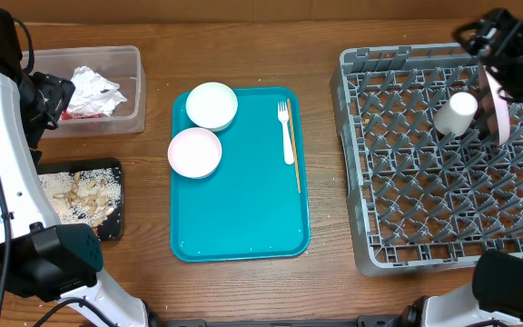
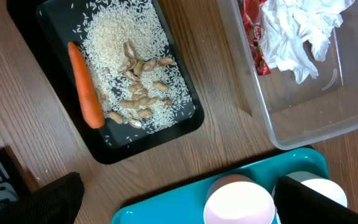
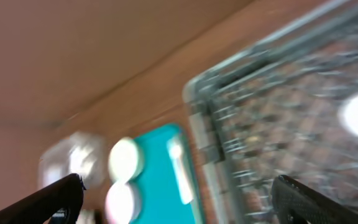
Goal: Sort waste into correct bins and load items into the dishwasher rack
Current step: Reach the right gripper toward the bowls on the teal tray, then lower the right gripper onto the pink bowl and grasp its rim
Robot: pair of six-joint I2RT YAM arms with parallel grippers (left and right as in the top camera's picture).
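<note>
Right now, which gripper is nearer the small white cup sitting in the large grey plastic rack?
Right. The right gripper hangs open over a far corner of the rack, close beside the cup; the left gripper is far off by the clear plastic rectangular tub.

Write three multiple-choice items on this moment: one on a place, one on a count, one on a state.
1. Where does the carrot lie?
A. in the clear tub
B. in the black tray
C. in the rack

2. How many bowls sit on the teal tray?
A. one
B. two
C. three

3. How do the jaws of the left gripper stand?
A. shut on a bowl
B. shut on the fork
C. open, holding nothing

Answers:
1 B: the carrot rests along one side inside the black tray.
2 B: a white bowl and a pale pink one sit close together at one corner of the teal tray.
3 C: both fingers stand wide apart with nothing gripped.
</note>
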